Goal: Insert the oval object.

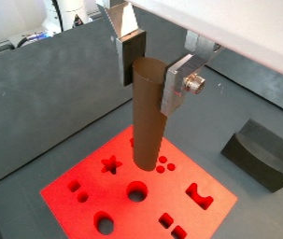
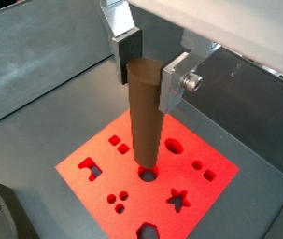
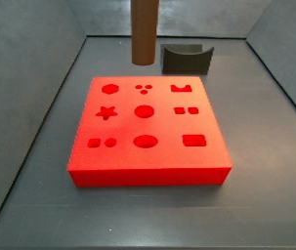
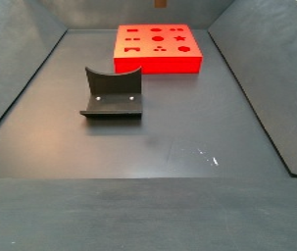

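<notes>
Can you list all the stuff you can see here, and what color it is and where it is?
oval object: one, dark brown, tall and upright, held between the gripper's fingers above the red block.
red block: one, bright red, flat on the grey floor, its top full of cut-out shapes such as a star, circles and squares.
curved holder: one, dark grey, standing on the floor apart from the red block.
floor and walls: grey, around everything.
gripper: one, silver fingers with dark pads, up above the red block, shut on the top of the oval object; it shows in both wrist views only.
</notes>
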Tool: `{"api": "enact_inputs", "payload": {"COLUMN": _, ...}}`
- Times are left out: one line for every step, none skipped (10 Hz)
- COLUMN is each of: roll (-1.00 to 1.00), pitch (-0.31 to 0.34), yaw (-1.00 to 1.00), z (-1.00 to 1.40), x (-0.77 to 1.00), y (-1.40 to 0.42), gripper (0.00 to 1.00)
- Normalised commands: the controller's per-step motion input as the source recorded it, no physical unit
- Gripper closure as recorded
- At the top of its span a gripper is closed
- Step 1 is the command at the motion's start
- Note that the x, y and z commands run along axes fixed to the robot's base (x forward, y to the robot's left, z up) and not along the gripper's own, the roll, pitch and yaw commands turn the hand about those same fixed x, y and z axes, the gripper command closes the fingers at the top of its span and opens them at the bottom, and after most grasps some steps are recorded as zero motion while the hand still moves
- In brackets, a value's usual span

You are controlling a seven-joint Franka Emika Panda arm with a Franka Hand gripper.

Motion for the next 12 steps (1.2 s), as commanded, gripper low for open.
{"api": "enact_inputs", "payload": {"roll": -0.01, "pitch": -0.031, "yaw": -0.19, "z": -0.20, "x": 0.16, "y": -0.15, "gripper": 1.00}}
{"api": "enact_inputs", "payload": {"roll": -0.08, "pitch": -0.106, "yaw": -0.43, "z": -0.35, "x": 0.11, "y": -0.31, "gripper": 1.00}}
{"api": "enact_inputs", "payload": {"roll": -0.14, "pitch": -0.140, "yaw": -0.50, "z": -0.36, "x": 0.02, "y": -0.39, "gripper": 1.00}}
{"api": "enact_inputs", "payload": {"roll": -0.13, "pitch": -0.143, "yaw": -0.50, "z": -0.32, "x": 0.03, "y": -0.43, "gripper": 1.00}}
{"api": "enact_inputs", "payload": {"roll": -0.11, "pitch": -0.114, "yaw": -0.46, "z": -0.27, "x": 0.09, "y": -0.46, "gripper": 1.00}}
{"api": "enact_inputs", "payload": {"roll": -0.04, "pitch": -0.070, "yaw": -0.31, "z": -0.14, "x": 0.06, "y": -0.42, "gripper": 1.00}}
{"api": "enact_inputs", "payload": {"roll": 0.00, "pitch": -0.013, "yaw": -0.07, "z": -0.03, "x": 0.00, "y": -0.21, "gripper": 1.00}}
{"api": "enact_inputs", "payload": {"roll": 0.00, "pitch": 0.000, "yaw": 0.00, "z": 0.00, "x": 0.00, "y": -0.03, "gripper": 1.00}}
{"api": "enact_inputs", "payload": {"roll": 0.25, "pitch": 0.019, "yaw": 0.26, "z": -0.04, "x": 0.01, "y": -0.27, "gripper": 1.00}}
{"api": "enact_inputs", "payload": {"roll": 0.41, "pitch": 0.069, "yaw": 0.27, "z": -0.01, "x": 0.07, "y": -0.39, "gripper": 1.00}}
{"api": "enact_inputs", "payload": {"roll": 0.34, "pitch": 0.044, "yaw": 0.25, "z": -0.06, "x": 0.10, "y": -0.44, "gripper": 1.00}}
{"api": "enact_inputs", "payload": {"roll": 0.00, "pitch": 0.000, "yaw": 0.00, "z": 0.00, "x": 0.01, "y": -0.02, "gripper": 1.00}}
